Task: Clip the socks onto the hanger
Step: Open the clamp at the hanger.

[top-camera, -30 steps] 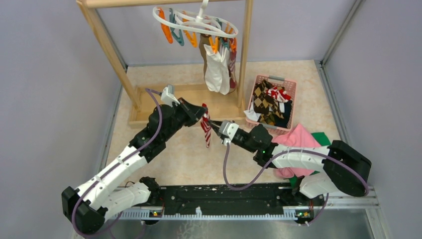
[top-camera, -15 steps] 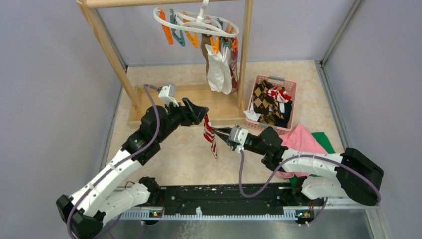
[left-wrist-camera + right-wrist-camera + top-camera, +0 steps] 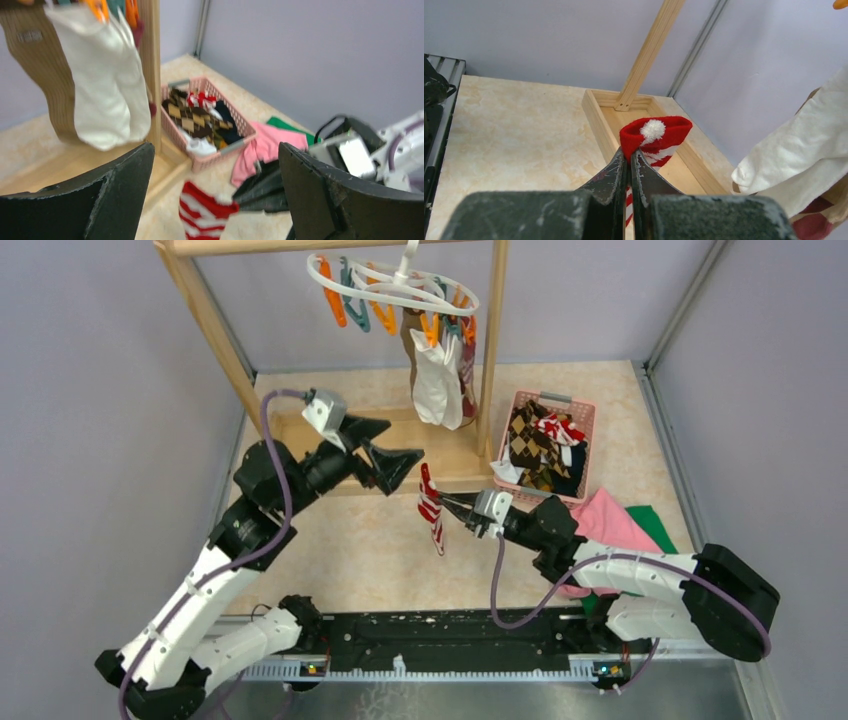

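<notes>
The red-and-white striped sock [image 3: 430,508] with a white pompom hangs in the air over the middle of the beige desk [image 3: 340,540], a little toward the far edge. It is pinched at its red cuff by the right end effector [image 3: 447,502], whose fingers are pressed together on the fabric. The rest dangles free, clear of the desk. Just to the left, the left end effector [image 3: 392,443] stands with its fingers spread wide and nothing between them, apart from the sock.

The white plastic oval hanger [image 3: 404,280] hangs from the wooden rack [image 3: 491,360] over the far edge. A plain white sock [image 3: 437,380] is already clipped on its right side, while several orange and teal clips [image 3: 345,302] on its left dangle bare. More socks wait in the pink basket [image 3: 588,455] toward the far right corner.

I'd say this is the carry step. Next the sock's cuff has to rise to a bare clip, with the left end effector likely squeezing that clip open.
</notes>
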You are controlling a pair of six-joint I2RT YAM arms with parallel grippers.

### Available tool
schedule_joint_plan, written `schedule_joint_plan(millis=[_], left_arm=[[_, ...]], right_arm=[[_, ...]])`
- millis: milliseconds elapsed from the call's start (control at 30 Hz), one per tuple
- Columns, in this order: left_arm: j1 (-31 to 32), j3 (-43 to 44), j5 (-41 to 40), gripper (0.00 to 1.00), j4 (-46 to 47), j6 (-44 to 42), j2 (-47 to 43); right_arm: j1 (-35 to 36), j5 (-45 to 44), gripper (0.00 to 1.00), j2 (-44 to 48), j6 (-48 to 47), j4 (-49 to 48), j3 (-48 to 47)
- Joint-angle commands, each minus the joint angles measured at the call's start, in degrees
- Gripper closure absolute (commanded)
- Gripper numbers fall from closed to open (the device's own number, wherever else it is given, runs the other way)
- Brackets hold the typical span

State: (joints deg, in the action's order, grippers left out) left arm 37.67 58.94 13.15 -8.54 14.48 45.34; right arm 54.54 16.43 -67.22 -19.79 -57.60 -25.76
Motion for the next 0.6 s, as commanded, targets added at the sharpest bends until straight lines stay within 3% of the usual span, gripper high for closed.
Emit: schedule_joint_plan(millis=[0,133,333,433,567], left_arm=[[0.1,14.7,-1.2,0.01,-1.0,-2.9,8.1],[0.0,24.3,-6.9,0.05,-4.1,-3.4,15.0],[-1.2,31.7,-12.0,0.15,-2.9,-1.1,21.4],[-4.1,35.5,-8.2,0.19,-3.3,1.5,24.7],[-12.1,37.0,4.7,0.22,-1.5,8.0,27.7]], right_arm=[[-1.1,-0.4,1.0,1.6,3.3,-3.0,-1.7],[-2.1,-1.0,1.0,1.8,5.3,-2.6,-2.5],[-3.2,-0.9,1.0,1.7,8.2,-0.9,-5.0],[-3.6,-0.6,1.0,1.7,9.0,0.5,-6.3],[-4.7,0.4,1.0,1.4,10.8,2.1,-7.7]])
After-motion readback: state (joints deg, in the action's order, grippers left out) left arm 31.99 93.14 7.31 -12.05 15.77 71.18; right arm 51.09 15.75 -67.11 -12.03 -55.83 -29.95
